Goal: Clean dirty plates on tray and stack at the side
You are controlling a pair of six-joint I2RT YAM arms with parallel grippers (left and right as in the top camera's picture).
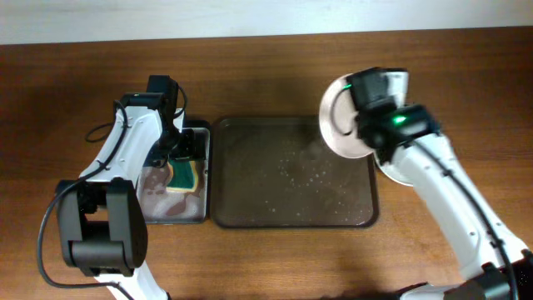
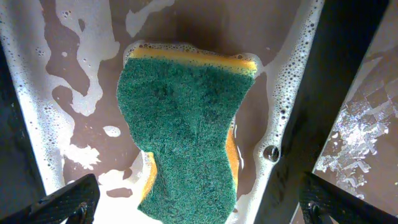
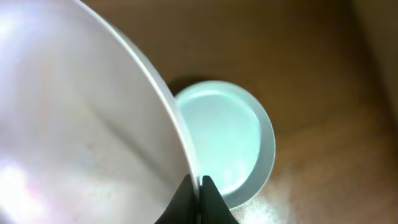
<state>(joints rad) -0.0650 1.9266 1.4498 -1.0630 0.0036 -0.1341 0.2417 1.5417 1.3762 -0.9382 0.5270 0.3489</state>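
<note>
My right gripper (image 1: pixel 360 125) (image 3: pixel 199 186) is shut on the rim of a white plate (image 1: pixel 337 125) (image 3: pixel 81 124) and holds it tilted in the air over the right edge of the dark brown tray (image 1: pixel 291 221). Another white plate (image 1: pixel 398 172) (image 3: pixel 227 143) lies on the table to the right of the tray, partly hidden under my right arm. I cannot tell whether a third plate lies under it. The tray holds no plate, only wet foam specks. My left gripper (image 1: pixel 179 154) (image 2: pixel 199 208) is open, its fingers wide on either side of a sponge.
A green and yellow sponge (image 1: pixel 183 175) (image 2: pixel 186 124) lies in soapy water in the smaller black tray (image 1: pixel 200 215) (image 2: pixel 298 93), to the left of the brown tray. The wooden table (image 1: pixel 275 258) surrounds both trays.
</note>
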